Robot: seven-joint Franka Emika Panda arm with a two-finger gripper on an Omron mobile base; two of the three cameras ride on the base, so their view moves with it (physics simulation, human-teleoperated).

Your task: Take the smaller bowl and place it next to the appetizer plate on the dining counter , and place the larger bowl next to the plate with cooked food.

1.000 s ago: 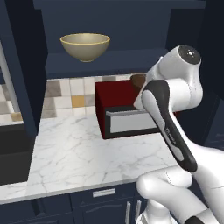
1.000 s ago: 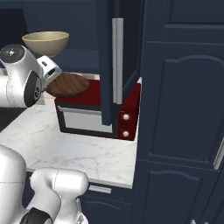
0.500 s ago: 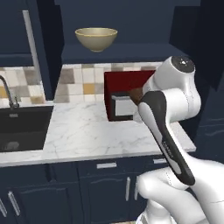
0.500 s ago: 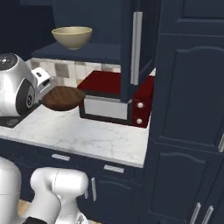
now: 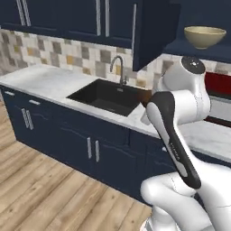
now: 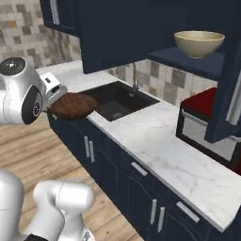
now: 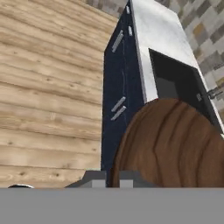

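Observation:
The smaller bowl (image 6: 73, 106), shallow and dark brown with a wood grain, hangs in the air in front of the kitchen counter, held at its rim. In the hand view my gripper (image 7: 113, 178) is shut on that bowl (image 7: 170, 144), which juts out over the navy cabinets and the sink. The larger bowl (image 5: 204, 36), deep and beige, stands on an open cabinet shelf (image 6: 198, 43) above the counter, far from my hand. The dining counter, the appetizer plate and the plate with cooked food are out of view.
A black sink (image 5: 106, 95) with a faucet (image 5: 118, 67) is set in the white marble counter (image 6: 160, 150). A red box-shaped appliance (image 6: 212, 127) stands under the shelf, beside an open cabinet door (image 6: 233, 84). Wooden floor (image 5: 40, 189) stretches to the left.
The whole picture has swung as the base moved: the sink and the wooden floor have come into view. The brown bowl stays in my shut gripper, and the beige bowl stays on its shelf.

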